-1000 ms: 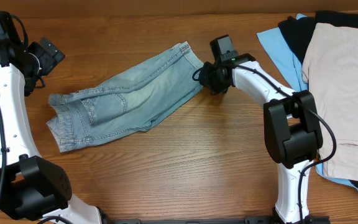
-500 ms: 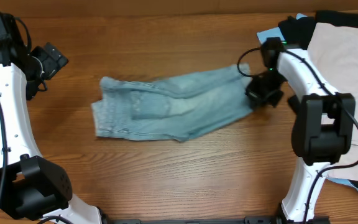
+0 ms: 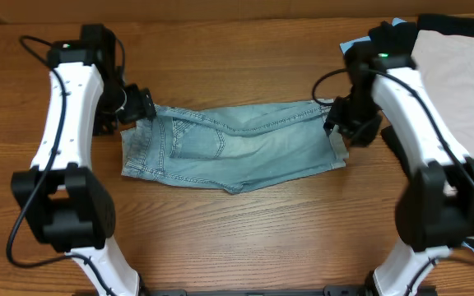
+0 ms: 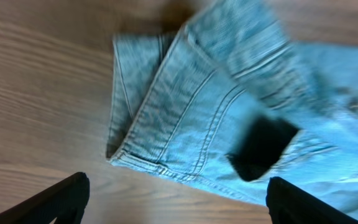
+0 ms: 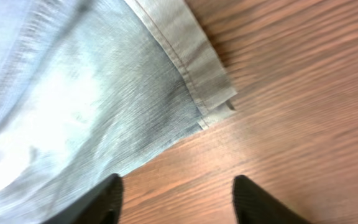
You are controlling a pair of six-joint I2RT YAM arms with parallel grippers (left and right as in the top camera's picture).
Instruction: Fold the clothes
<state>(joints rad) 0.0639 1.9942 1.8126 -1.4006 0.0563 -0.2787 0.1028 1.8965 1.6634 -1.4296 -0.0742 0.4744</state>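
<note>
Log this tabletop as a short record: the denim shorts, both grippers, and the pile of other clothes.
garment: light-wash blue denim shorts, lying flat, waistband to the image left, hems to the right
surface: brown wooden table
left arm: left gripper open, above the waistband corner
right arm: right gripper open, over bare wood beside the hem corner
side pile: beige garment on top, overlapping a black garment and a sky-blue garment, at the table's right edge

I'm seeing denim shorts [image 5: 73, 93] hem lying flat on wood counter [image 5: 303, 93]; right gripper [image 5: 179, 194] fingers hanging apart, gripping nothing.
</note>
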